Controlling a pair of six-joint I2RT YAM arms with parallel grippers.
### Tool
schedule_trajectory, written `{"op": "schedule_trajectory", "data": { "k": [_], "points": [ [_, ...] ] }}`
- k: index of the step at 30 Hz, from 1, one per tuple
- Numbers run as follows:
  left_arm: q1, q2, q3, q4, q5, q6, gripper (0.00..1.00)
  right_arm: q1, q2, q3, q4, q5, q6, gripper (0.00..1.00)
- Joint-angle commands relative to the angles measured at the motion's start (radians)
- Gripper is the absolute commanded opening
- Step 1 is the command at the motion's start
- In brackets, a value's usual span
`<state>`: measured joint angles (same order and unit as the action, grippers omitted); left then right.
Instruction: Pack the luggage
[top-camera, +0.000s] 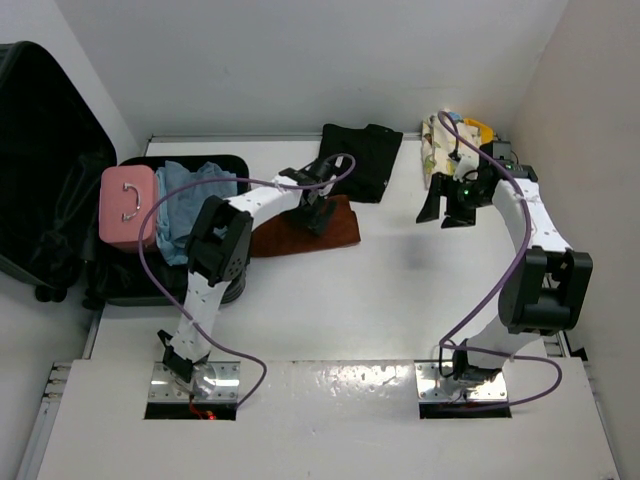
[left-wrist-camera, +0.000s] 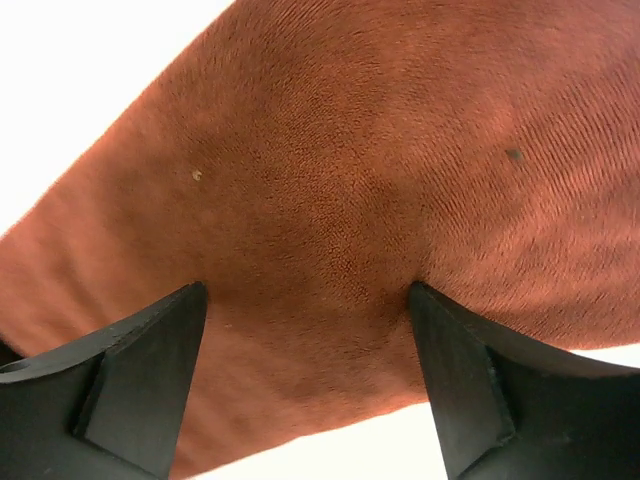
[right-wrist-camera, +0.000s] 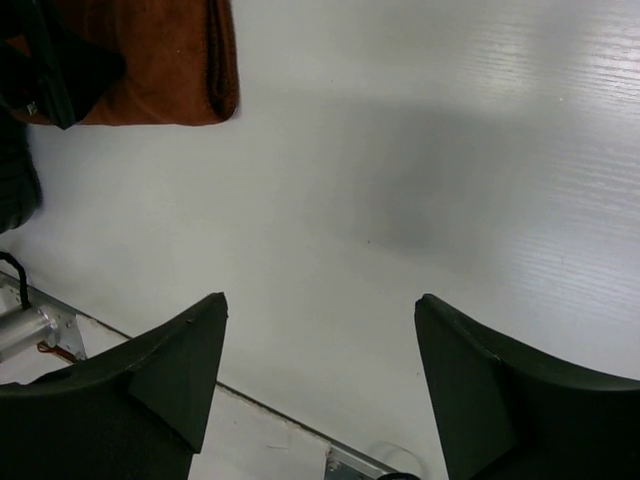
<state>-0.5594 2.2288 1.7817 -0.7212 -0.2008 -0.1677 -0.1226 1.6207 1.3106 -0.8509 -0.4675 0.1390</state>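
Closest to me, the left gripper (left-wrist-camera: 305, 300) hangs low over a folded rust-brown cloth (left-wrist-camera: 350, 180), its two fingers spread wide and their tips right down at the nap, with nothing pinched between them yet. From above, that cloth (top-camera: 285, 238) lies on the white table (top-camera: 380, 290) just beside the luggage (top-camera: 45, 160), which sits open at the far left edge, its lid propped up against the wall and its lower half facing up. Inside that half I can see a pink vanity case (top-camera: 128, 205) and a crumpled blue garment (top-camera: 195, 195), so I'd say the packing is partly done. Not in yet are the brown cloth, a folded black garment (top-camera: 362, 160) further back, and a patterned cloth bundle (top-camera: 440, 145) in the far right corner with something yellow tucked behind it. The right gripper (top-camera: 450, 210) hovers near that bundle, and its own camera shows its fingers apart over bare tabletop, holding nothing. My guess is the brown cloth is the piece in hand now, a short carry leftwards into the case, leaving two items and then the lid.
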Motion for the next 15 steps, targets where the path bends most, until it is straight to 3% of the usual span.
{"op": "schedule_trajectory", "data": {
  "k": [1,4,7,8,9,11,12,15],
  "points": [
    [0.048,0.060,0.013,-0.057,0.033,-0.203,0.85,-0.006,-0.039,-0.005,0.003,-0.006,0.002,0.76],
    [0.059,0.083,-0.024,-0.043,0.102,-0.213,0.82,-0.005,-0.030,0.007,-0.016,-0.011,-0.004,0.76],
    [0.070,0.092,-0.033,-0.034,0.156,-0.190,0.71,-0.005,-0.022,0.016,-0.025,-0.017,-0.009,0.76],
    [0.070,0.092,-0.033,-0.024,0.176,-0.181,0.65,-0.003,-0.022,0.018,-0.027,-0.022,-0.009,0.76],
    [0.070,0.092,-0.047,-0.024,0.185,-0.171,0.50,-0.006,-0.024,0.016,-0.027,-0.020,-0.007,0.74],
    [0.070,0.046,-0.092,0.022,0.224,-0.141,0.35,-0.006,-0.030,0.012,-0.030,-0.019,-0.010,0.73],
    [0.070,0.019,-0.117,0.064,0.224,-0.125,0.23,-0.005,-0.041,0.007,-0.037,-0.019,-0.016,0.71],
    [0.018,-0.134,-0.218,0.132,0.187,-0.061,0.14,-0.005,-0.055,-0.013,-0.042,-0.011,-0.030,0.70]
  ]
}}
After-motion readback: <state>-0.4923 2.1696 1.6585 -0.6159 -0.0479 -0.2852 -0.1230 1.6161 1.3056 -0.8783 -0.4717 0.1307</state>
